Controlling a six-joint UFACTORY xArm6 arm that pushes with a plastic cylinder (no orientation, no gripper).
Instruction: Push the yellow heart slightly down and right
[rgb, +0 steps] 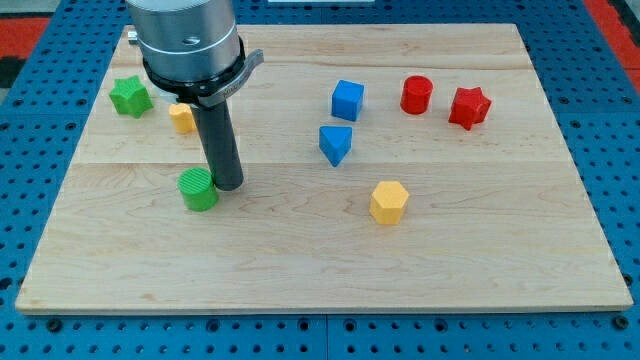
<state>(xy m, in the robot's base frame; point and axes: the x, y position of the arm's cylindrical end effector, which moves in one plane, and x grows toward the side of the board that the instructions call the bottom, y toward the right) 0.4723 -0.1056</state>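
The yellow heart (181, 118) lies at the view's upper left, partly hidden behind the arm's grey housing. My tip (229, 185) rests on the board below and to the right of the heart, well apart from it. The tip stands just right of a green cylinder (198, 189), close to it or touching.
A green star (130, 96) lies left of the heart. A blue cube (347, 99) and a blue triangle (335, 143) sit mid-board. A red cylinder (416, 95) and a red star (468, 107) are at the upper right. A yellow hexagon (389, 202) lies lower middle.
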